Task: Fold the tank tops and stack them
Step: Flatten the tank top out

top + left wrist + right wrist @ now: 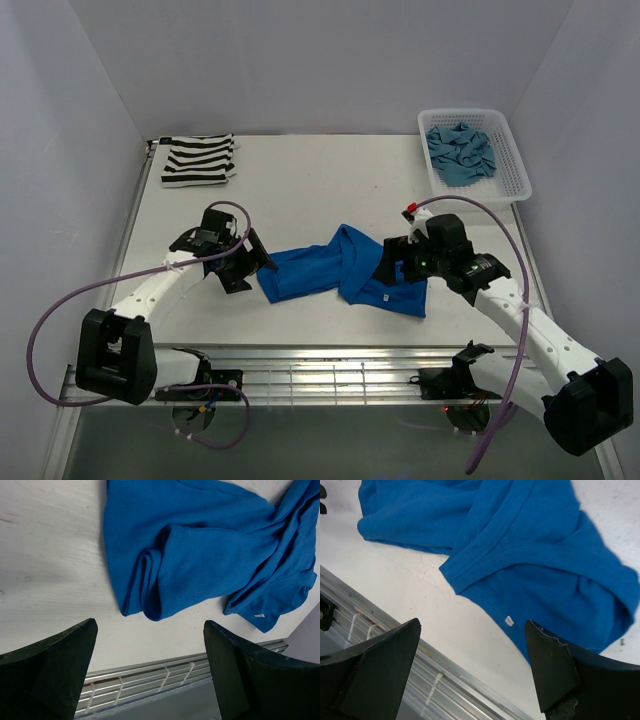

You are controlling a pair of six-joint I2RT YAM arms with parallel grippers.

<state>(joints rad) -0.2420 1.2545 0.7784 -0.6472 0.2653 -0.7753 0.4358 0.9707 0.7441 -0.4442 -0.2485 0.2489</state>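
A bright royal blue tank top lies crumpled across the middle of the table, also seen close up as blue cloth and blue cloth in the wrist views. The black-and-white striped tank top lies folded at the back left. The teal-blue tank top sits bunched in the white basket. My left gripper is open at the blue top's left end, nothing between its fingers. Over the top's right end my right gripper hangs open and empty, fingers wide apart.
The white lattice basket stands at the back right corner. A slotted metal rail runs along the table's near edge, just below both grippers. White walls close in the table on the left, back and right.
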